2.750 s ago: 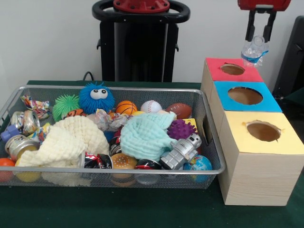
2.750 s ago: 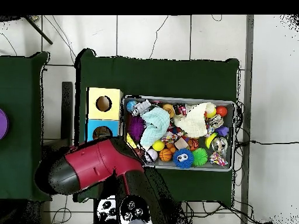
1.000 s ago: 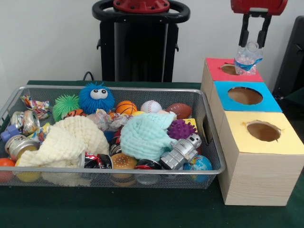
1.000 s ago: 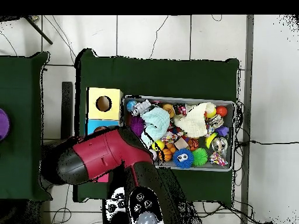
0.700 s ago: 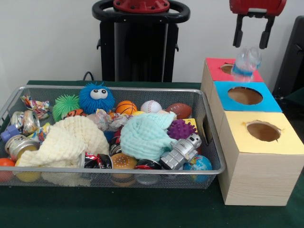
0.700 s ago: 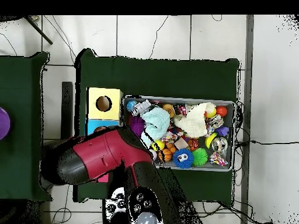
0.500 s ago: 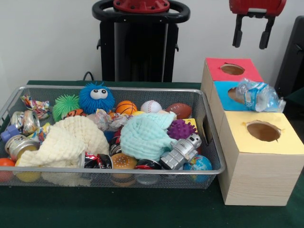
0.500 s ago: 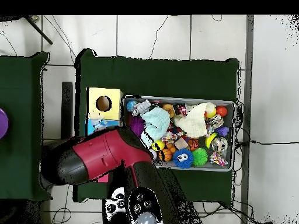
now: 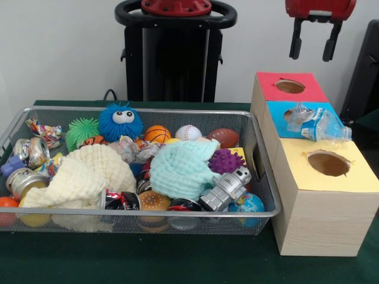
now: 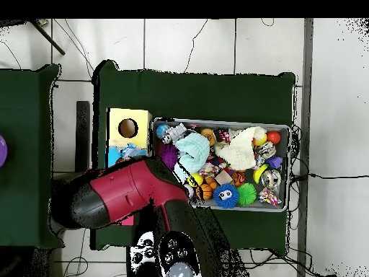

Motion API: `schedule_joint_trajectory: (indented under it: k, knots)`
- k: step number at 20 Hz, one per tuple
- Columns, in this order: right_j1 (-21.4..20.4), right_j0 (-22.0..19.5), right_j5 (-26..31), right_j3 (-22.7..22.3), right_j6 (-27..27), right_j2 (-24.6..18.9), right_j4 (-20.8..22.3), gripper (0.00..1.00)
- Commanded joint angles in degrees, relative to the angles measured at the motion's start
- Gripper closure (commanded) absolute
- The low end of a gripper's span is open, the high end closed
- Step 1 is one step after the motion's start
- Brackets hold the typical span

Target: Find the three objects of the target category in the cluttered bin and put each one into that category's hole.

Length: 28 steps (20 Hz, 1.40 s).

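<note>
My gripper (image 9: 311, 52) hangs open and empty above the red-topped box (image 9: 269, 81), whose hole (image 9: 290, 86) is open to view. A crumpled clear plastic bottle with a blue label (image 9: 317, 122) lies on the blue-topped box (image 9: 337, 131), partly over that box's hole. In the overhead view it shows as a pale scrap (image 10: 130, 151) beside my arm (image 10: 119, 196), which hides the red box and the gripper. The wire-mesh bin (image 9: 148, 212) holds crumpled printed wrappers at its far left (image 9: 44, 131) and middle (image 9: 131, 146).
The yellow-topped box (image 9: 349, 177) stands nearest the camera. The bin (image 10: 220, 121) is packed with two cloths, crushed cans, spiky balls, sport balls, a toy robot (image 9: 227, 188) and a globe ball. A black pedestal (image 9: 174, 53) stands behind.
The gripper opened above the red box. The plastic bottle dropped from it, missed the red hole and came to rest on the blue-topped box.
</note>
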<state>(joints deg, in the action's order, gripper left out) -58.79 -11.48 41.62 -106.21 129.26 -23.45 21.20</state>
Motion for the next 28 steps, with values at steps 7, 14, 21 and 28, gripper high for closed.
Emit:
schedule_joint_trajectory:
  k: [7,14,21,28]
  knots:
    - [1.8,-0.8,-0.3,-1.1,-4.1,-1.5,1.7,0.0]
    - [3.4,0.0,-2.3,-0.2,-2.5,-0.6,3.2,0.0]
    - [5.2,1.1,-0.8,3.0,-2.5,-0.3,3.7,0.0]
    - [6.8,1.7,-0.7,4.5,-2.7,0.3,4.4,0.0]
